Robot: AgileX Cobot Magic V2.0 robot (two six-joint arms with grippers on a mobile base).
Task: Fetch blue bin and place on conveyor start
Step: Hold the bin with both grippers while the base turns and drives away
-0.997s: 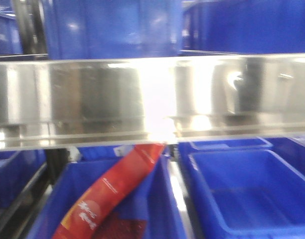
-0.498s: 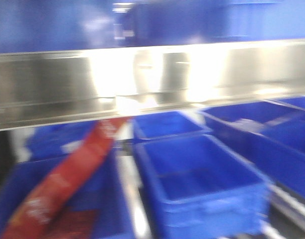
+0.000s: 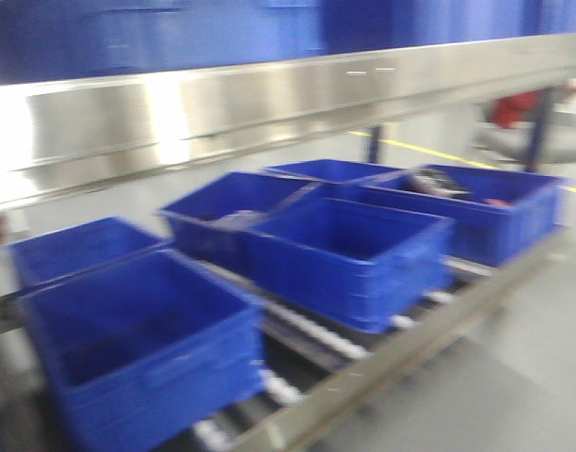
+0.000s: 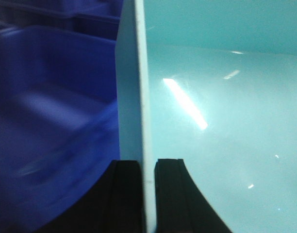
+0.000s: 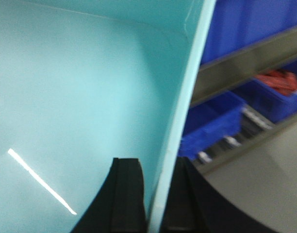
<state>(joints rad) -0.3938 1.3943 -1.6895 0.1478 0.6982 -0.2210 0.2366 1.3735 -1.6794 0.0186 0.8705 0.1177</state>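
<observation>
Left wrist-mounted: left jaws clamp blue bin [image 4: 211, 121] wall; right jaws likewise.

On roller shelf [image 3: 312, 331], front view: 6 dk-blue crates [image 3: 349, 254]. Above: more crates, too blurred to count. 1 steel shelf rail [image 3: 269, 104], 1 yellow floor line [image 3: 429, 151]. Wrist views: 1 blue bin [image 4: 221, 111], several dk-blue crates, 2 grippers, i.e. left gripper [image 4: 147, 167], right gripper [image 5: 156, 167].

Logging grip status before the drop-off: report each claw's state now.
Left claw: closed, clamped on a wall of the blue bin.
Right claw: closed, clamped on a wall of the blue bin.
</observation>
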